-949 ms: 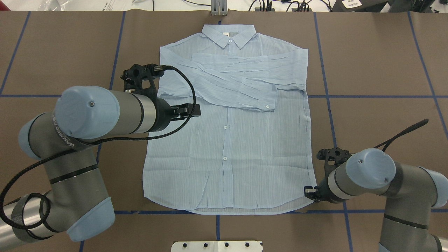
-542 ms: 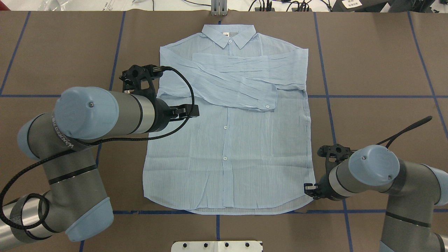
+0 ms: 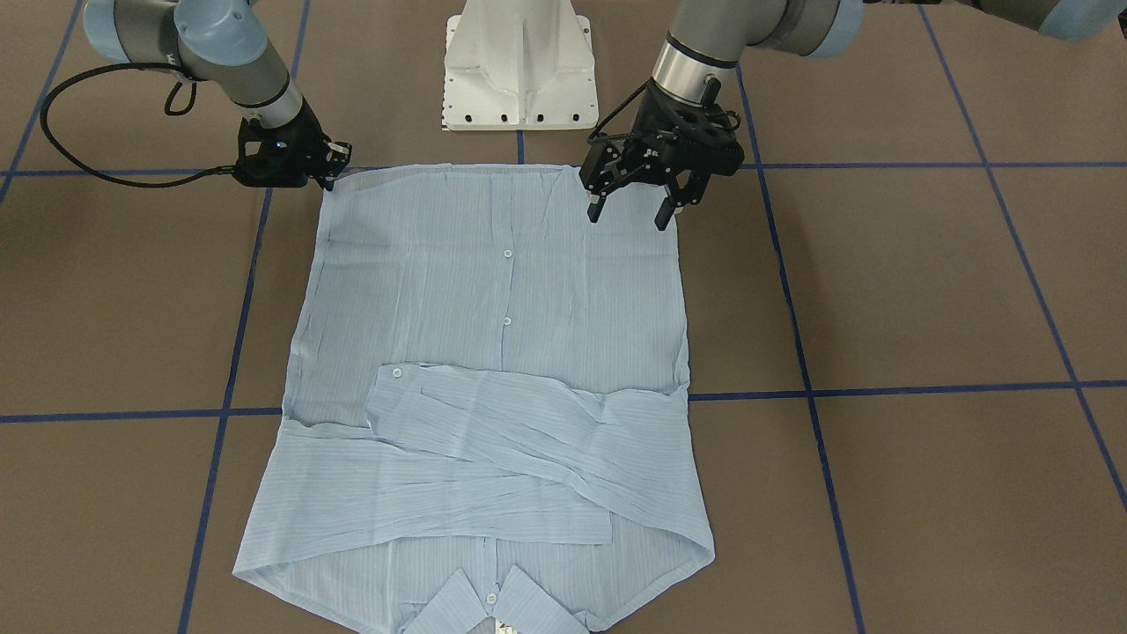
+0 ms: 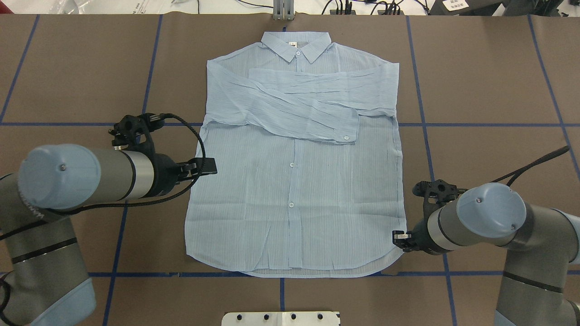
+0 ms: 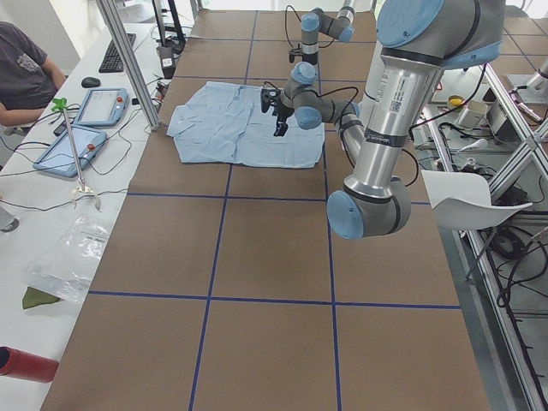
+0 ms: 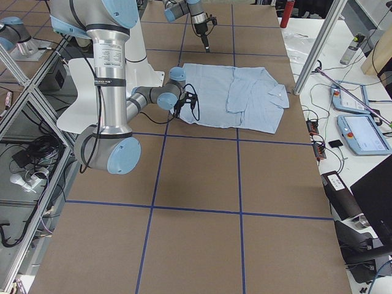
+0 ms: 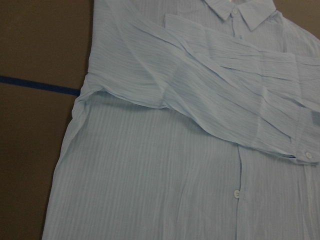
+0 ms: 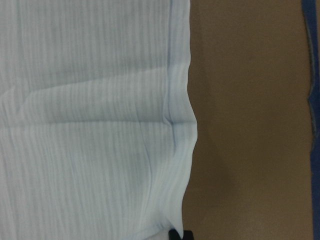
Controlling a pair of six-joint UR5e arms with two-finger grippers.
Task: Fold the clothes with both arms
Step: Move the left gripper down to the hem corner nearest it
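The light-blue shirt [image 4: 299,194] lies flat and buttoned on the brown table [image 4: 489,81], with its collar towards the side far from the robot and both sleeves folded across the chest. The left gripper [image 3: 628,218] hovers with its fingers spread apart above the shirt's side edge on the robot's left. The right gripper [image 4: 398,238] sits low at the hem corner on the robot's right, at the fabric edge; whether it is clamped on the fabric cannot be determined.
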